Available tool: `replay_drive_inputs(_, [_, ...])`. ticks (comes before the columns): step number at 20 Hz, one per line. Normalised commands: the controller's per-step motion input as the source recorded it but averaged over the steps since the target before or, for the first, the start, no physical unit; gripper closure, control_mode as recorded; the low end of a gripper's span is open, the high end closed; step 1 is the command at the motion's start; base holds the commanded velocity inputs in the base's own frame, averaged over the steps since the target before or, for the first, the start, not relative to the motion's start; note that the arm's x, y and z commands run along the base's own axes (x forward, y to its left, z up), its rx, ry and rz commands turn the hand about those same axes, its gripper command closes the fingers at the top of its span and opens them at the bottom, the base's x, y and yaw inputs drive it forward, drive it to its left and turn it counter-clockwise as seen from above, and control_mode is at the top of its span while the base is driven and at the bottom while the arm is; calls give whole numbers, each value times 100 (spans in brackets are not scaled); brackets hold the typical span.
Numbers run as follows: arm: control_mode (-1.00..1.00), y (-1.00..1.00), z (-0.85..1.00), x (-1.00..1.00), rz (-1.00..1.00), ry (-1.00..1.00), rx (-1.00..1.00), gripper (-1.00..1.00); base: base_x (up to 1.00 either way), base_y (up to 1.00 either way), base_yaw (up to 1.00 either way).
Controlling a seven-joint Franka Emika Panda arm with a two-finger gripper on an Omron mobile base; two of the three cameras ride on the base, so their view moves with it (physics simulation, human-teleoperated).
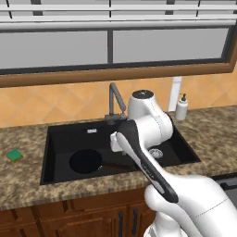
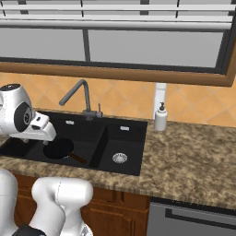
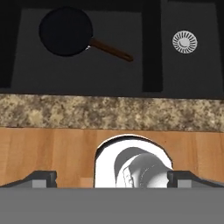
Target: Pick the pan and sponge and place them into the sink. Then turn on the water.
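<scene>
The pan (image 1: 86, 161) is lying in the sink's (image 1: 55, 139) wide basin, and the gripper (image 3: 112, 178) is hovering empty, fingers spread. Next, I reckon, it's swinging left for the sponge (image 1: 15, 155) on the counter (image 1: 28, 183); squaring the fingers across its short sides should help.

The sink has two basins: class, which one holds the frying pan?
The wide basin, on the left as seen from the counter's front edge. The black pan lies on its floor; the narrower basin beside it shows just its bare round silver drain.
</scene>
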Motion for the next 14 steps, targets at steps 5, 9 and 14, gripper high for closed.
replay_drive_inputs(5, [100,5,0,0,0,0,0,-100,-3,72,-3])
replay_drive_inputs(9, [100,0,0,0,0,0,0,-100,3,100,-13])
replay_drive_inputs(14, [100,0,0,0,0,0,0,-100,32,99,-14])
